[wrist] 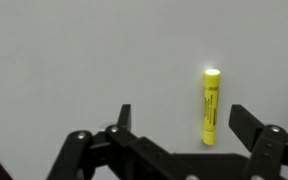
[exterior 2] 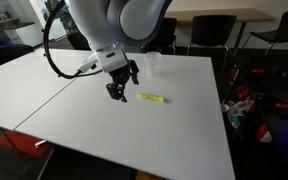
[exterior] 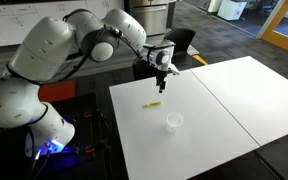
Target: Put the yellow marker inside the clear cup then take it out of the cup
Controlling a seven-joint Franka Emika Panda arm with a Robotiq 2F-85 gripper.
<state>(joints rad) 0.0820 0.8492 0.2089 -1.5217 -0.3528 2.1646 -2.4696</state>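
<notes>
The yellow marker (exterior: 152, 104) lies flat on the white table (exterior: 214, 95); it also shows in an exterior view (exterior 2: 151, 97) and in the wrist view (wrist: 211, 105). The clear cup (exterior: 173, 122) stands upright on the table, apart from the marker, and shows faintly in an exterior view (exterior 2: 154, 65). My gripper (exterior: 161, 82) hovers above the table close to the marker, also seen in an exterior view (exterior 2: 118, 91). Its fingers are spread open and empty in the wrist view (wrist: 182, 122), with the marker's lower end between them, nearer one finger.
The table is made of two white tops joined by a seam (exterior: 209, 100). Black office chairs (exterior 2: 210, 32) stand beyond the table edge. Cables and equipment lie on the floor beside the table (exterior 2: 252, 105).
</notes>
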